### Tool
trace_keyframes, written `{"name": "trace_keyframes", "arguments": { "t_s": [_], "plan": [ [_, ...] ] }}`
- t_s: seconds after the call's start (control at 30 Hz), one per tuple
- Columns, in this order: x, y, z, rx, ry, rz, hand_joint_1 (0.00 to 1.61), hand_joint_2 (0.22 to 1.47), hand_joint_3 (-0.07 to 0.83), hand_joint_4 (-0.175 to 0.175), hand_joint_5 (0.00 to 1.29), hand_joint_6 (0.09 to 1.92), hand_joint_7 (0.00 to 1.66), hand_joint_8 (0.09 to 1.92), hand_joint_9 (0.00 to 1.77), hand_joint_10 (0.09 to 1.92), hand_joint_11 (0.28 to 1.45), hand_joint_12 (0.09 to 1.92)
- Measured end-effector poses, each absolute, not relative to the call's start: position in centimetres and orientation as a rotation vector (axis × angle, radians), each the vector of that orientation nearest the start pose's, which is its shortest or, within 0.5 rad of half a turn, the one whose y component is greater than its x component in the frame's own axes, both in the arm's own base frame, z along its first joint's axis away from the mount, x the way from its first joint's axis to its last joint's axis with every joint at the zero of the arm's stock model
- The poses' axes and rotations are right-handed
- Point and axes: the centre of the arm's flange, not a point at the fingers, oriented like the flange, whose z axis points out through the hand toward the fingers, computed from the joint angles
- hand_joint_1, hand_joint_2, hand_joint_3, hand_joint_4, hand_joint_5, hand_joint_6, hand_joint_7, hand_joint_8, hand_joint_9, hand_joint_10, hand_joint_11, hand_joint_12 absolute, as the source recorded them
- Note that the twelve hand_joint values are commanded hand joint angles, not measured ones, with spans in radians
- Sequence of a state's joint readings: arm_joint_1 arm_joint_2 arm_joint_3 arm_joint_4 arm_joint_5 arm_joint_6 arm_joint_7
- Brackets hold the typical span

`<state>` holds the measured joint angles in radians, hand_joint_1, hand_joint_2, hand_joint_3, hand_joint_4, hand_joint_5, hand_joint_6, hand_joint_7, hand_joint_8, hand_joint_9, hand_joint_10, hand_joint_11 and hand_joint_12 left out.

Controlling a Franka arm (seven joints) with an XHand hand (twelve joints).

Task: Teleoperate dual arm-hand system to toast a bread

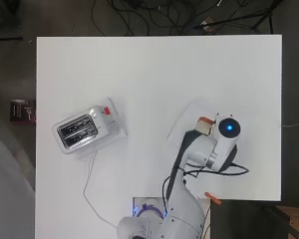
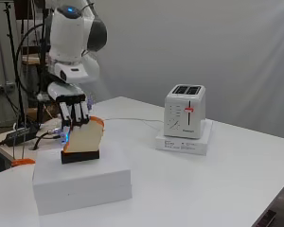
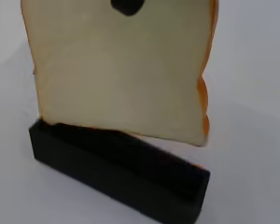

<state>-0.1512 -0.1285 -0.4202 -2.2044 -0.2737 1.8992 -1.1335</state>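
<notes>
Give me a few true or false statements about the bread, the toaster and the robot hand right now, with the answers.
1. The slice of pale bread with an orange crust is lifted out of a black block holder. True.
2. The holder sits directly on the white table. False: it rests on a white box.
3. The white two-slot toaster already holds bread. False: its slots look empty.
4. The black and white hand is at the slice's top edge. True.

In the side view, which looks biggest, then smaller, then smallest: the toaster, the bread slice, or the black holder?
1. toaster, though it stands farther from the camera
2. bread slice
3. black holder, clearly the smallest
</notes>
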Motion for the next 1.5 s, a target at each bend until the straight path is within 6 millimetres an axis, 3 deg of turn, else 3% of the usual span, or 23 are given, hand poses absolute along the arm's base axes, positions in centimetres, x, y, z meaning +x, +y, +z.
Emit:
{"name": "trace_keyframes", "arguments": {
  "t_s": [0.1,0.17,0.27,0.37,0.5,0.63,0.7,0.8,0.87,0.97,1.13,1.2,1.3,1.37,1.5],
  "plan": [
    [40.0,-24.2,46.4,-2.98,-1.169,0.265,1.25,1.13,0.0,-0.175,0.78,1.13,1.15,0.86,1.53,0.09,0.63,0.88],
    [41.3,-19.6,49.0,-2.977,-1.321,0.196,1.25,1.13,0.0,-0.175,0.78,1.13,1.15,0.86,1.52,0.09,0.64,0.84],
    [42.8,-13.0,51.5,-2.884,-1.478,0.084,1.25,1.13,0.0,-0.175,0.78,1.15,1.15,0.84,1.5,0.09,0.64,0.77],
    [44.3,-7.4,52.9,-2.752,-1.557,-0.027,1.24,1.14,0.0,-0.165,0.76,1.22,1.13,0.84,1.44,0.09,0.67,0.53],
    [46.7,3.3,54.8,-2.533,-1.832,-0.061,1.24,1.14,-0.001,-0.162,0.75,1.25,1.13,0.82,1.39,0.09,0.75,0.21],
    [48.5,16.1,54.8,-2.213,-2.165,-0.064,1.24,1.14,-0.001,-0.156,0.76,1.25,1.13,0.8,1.39,0.09,0.76,0.13],
    [48.9,19.8,54.0,-2.12,-2.24,-0.039,1.24,1.14,-0.001,-0.155,0.76,1.24,1.14,0.8,1.39,0.09,0.76,0.12],
    [49.7,21.6,51.0,-2.103,-2.262,0.076,1.24,1.14,-0.001,-0.157,0.76,1.24,1.14,0.8,1.39,0.09,0.77,0.11],
    [50.5,21.2,49.5,-2.111,-2.251,0.132,1.24,1.14,-0.001,-0.161,0.76,1.24,1.14,0.8,1.39,0.09,0.77,0.11],
    [51.0,20.4,49.0,-2.112,-2.229,0.156,1.24,1.14,0.0,-0.173,0.76,1.24,1.14,0.8,1.4,0.09,0.77,0.11],
    [48.9,24.7,47.9,-1.986,-2.337,0.237,1.25,1.13,0.0,-0.175,0.76,1.24,1.16,0.77,1.39,0.09,0.77,0.09],
    [48.5,24.2,49.3,-1.93,-2.35,0.18,1.24,1.13,0.0,-0.174,0.76,1.23,1.15,0.78,1.39,0.09,0.78,0.09],
    [47.4,21.8,53.8,-1.926,-2.374,0.055,1.24,1.14,0.001,-0.175,0.76,1.22,1.15,0.8,1.39,0.09,0.78,0.09],
    [46.9,20.6,55.7,-1.98,-2.403,0.036,1.24,1.14,0.001,-0.175,0.76,1.22,1.14,0.81,1.4,0.09,0.78,0.09],
    [47.3,19.4,55.8,-2.049,-2.408,0.061,1.25,1.14,0.0,-0.175,0.77,1.17,1.14,0.85,1.42,0.09,0.78,0.09]
  ]
}}
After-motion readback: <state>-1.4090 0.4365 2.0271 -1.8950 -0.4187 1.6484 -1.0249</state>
